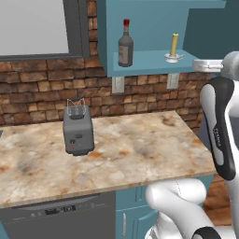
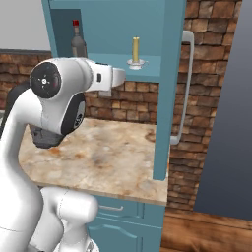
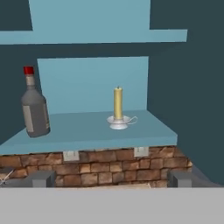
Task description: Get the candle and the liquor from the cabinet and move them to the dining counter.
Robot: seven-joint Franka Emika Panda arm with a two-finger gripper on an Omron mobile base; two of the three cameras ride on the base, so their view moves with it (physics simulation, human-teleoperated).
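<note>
The teal cabinet stands open above the counter. On its shelf the dark liquor with a red cap stands upright at the left. The yellow candle sits in its pale holder to the right, apart from the bottle. Both also show as the liquor and candle, and as the liquor and candle. My gripper is open and empty, hanging in front of the shelf and a little below it, roughly facing the candle. The dining counter is out of view.
The cabinet's open door with its silver handle hangs to the right of the shelf. Below lies a marbled counter with a grey toaster, over a dishwasher. A brick wall runs behind.
</note>
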